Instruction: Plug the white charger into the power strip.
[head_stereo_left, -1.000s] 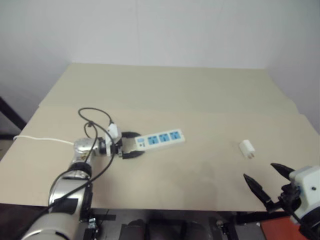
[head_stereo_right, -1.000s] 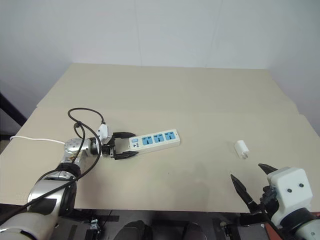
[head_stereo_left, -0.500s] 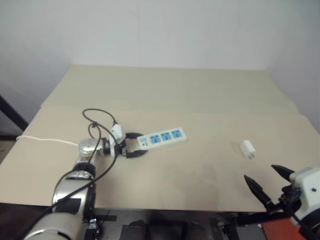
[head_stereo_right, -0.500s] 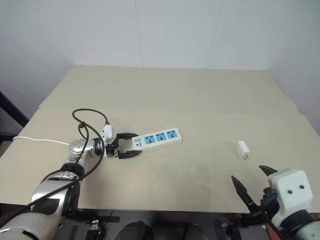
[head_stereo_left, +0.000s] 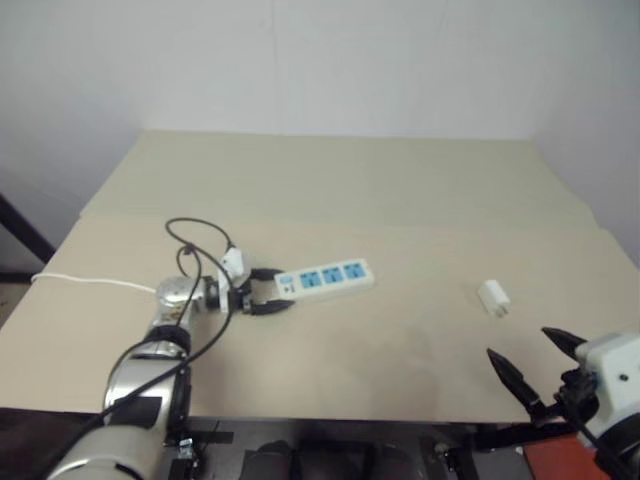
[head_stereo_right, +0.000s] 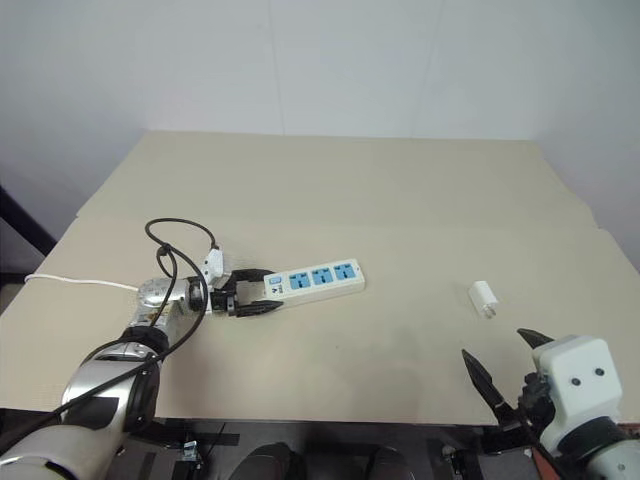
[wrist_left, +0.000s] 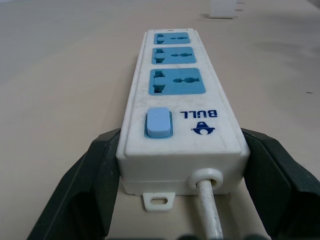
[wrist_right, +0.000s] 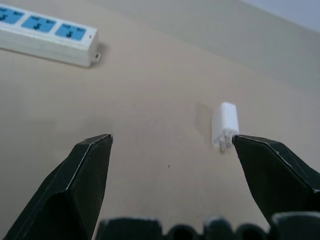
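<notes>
1. Power strip (head_stereo_right: 312, 279) lies flat on the tabletop (head_stereo_right: 380, 200), left of centre, sockets up, long axis running left-right w/ slight tilt.
2. Left gripper (head_stereo_right: 247, 298) has its fingers (wrist_left: 85, 185) clamped on the strip's switch end, one finger on each long side, touching the casing. Blue switch (wrist_left: 158, 123) sits just past the fingers; 3 blue sockets beyond it.
3. Strip's cord (wrist_left: 210, 215) exits the gripped end between the fingers; a thin white cord (head_stereo_right: 80, 281) trails off the tabletop's left edge.
4. White charger (head_stereo_right: 483, 298) lies on its side on the right part of the tabletop, well apart from the strip, prongs toward the robot.
5. Right gripper (head_stereo_right: 510, 375) hovers near the tabletop's near-right edge, fingers (wrist_right: 80, 185) spread wide, holding nothing; charger (wrist_right: 225, 125) is ahead of them, not touched.
</notes>
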